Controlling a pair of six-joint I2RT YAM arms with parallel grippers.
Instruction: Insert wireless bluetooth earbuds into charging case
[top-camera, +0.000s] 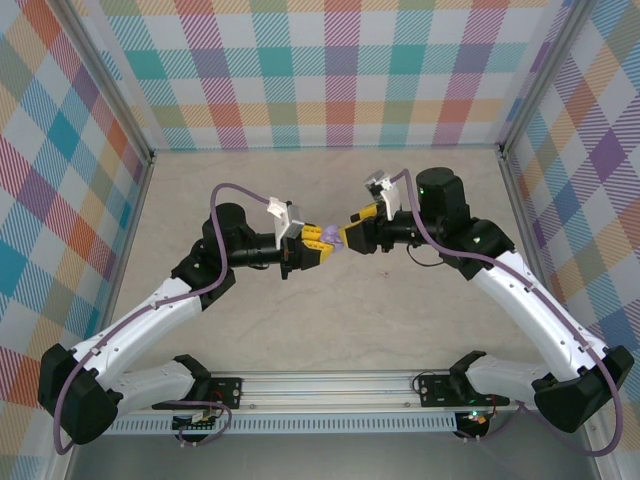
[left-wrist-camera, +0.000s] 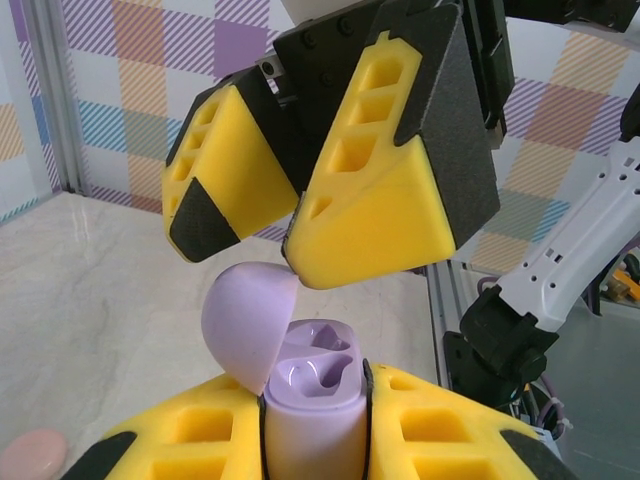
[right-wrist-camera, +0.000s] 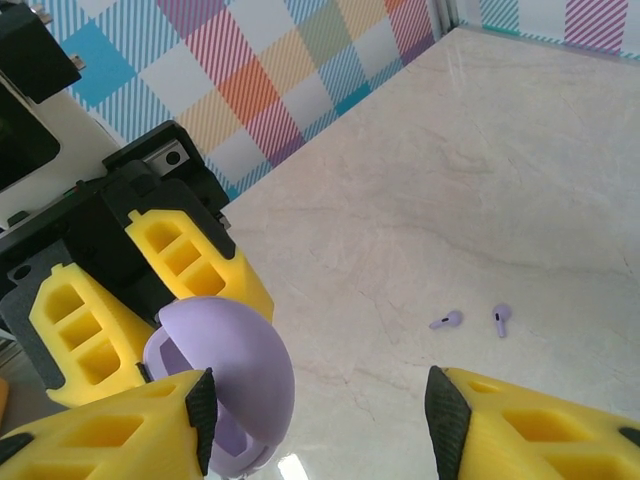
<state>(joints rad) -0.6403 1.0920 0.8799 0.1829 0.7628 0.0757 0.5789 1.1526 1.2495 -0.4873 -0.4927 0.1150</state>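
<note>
We hold the purple case (left-wrist-camera: 312, 385) clamped upright in the left claw (left-wrist-camera: 312, 445), its lid (left-wrist-camera: 248, 322) open. The right claw (right-wrist-camera: 320, 425) hangs just above, jaws apart and empty, one fingertip perhaps touching the lid. Two purple earbuds (right-wrist-camera: 446, 320) lie on the table (right-wrist-camera: 480, 180) below, ahead of its jaws. Next we must descend and pinch one delicately.

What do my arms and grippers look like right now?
Both arms have white shells with black joints: left arm, right arm. A purplish cable loops along each. The left gripper and right gripper are yellow wedges, black-backed, with rectangular cut-outs.
</note>
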